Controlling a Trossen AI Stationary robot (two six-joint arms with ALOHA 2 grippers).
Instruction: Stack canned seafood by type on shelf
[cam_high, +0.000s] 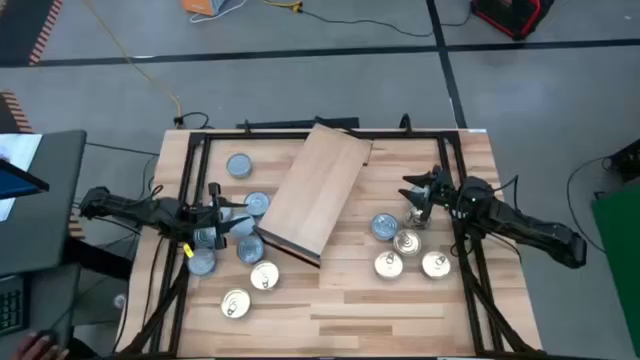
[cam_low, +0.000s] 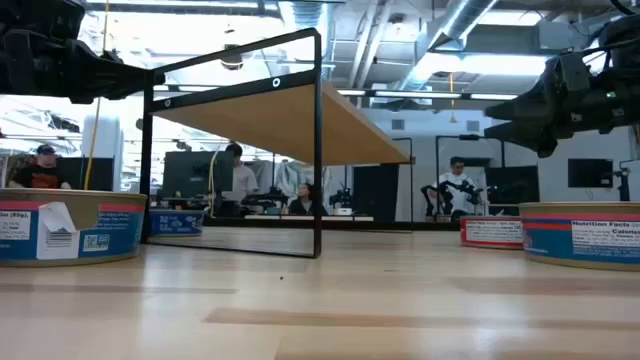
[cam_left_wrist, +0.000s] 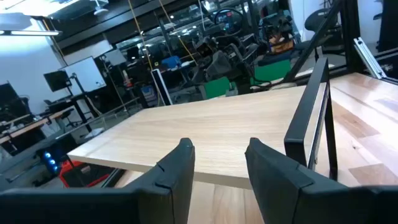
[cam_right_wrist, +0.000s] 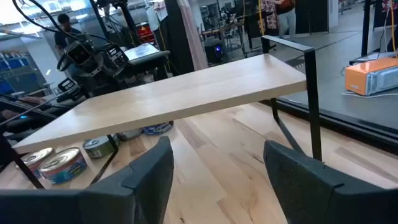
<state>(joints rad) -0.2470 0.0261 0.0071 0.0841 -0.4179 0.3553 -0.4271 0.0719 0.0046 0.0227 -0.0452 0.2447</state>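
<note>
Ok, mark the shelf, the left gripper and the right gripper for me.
shelf (cam_high: 318, 195): high view, middle of its bare wooden top.
left gripper (cam_left_wrist: 217, 163): left wrist view, the gap midway between its two dark fingertips.
right gripper (cam_right_wrist: 217, 163): right wrist view, the gap midway between its two open fingertips.

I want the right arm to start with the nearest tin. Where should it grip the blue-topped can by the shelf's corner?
Probably across the low side wall of the blue-topped can, coming straight down from above. It lies flat, lid up, apart from the shelf, though a gold-lidded can sits close. The right gripper, open and empty, hovers just beside it.
</note>
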